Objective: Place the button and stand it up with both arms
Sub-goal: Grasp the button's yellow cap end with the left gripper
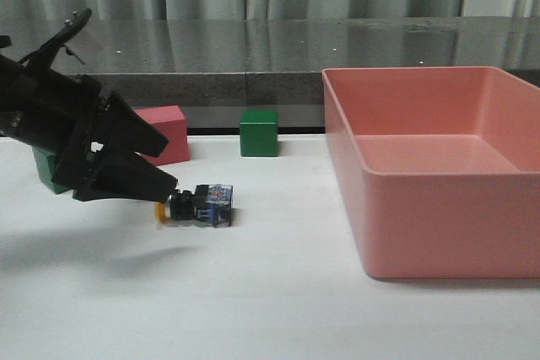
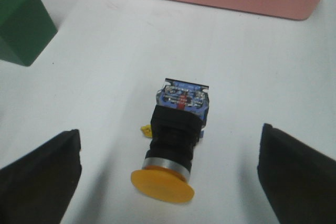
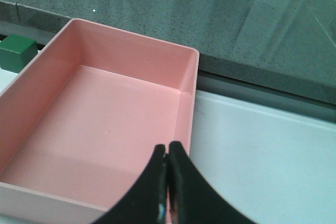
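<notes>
The button point(image 1: 199, 205) lies on its side on the white table, yellow cap towards my left gripper, bluish base block away from it. My left gripper point(image 1: 160, 176) is open, its tips at the cap end, low over the table. In the left wrist view the button point(image 2: 176, 137) lies between the two spread fingers point(image 2: 39, 177), touching neither. My right gripper point(image 3: 168, 153) is shut and empty, above the near rim of the pink bin point(image 3: 100, 124). The right arm does not show in the front view.
A large pink bin point(image 1: 439, 208) fills the right side of the table. A pink cube point(image 1: 164, 134) and a green cube point(image 1: 258, 132) stand at the back. Another green cube point(image 1: 49, 173) sits behind my left arm.
</notes>
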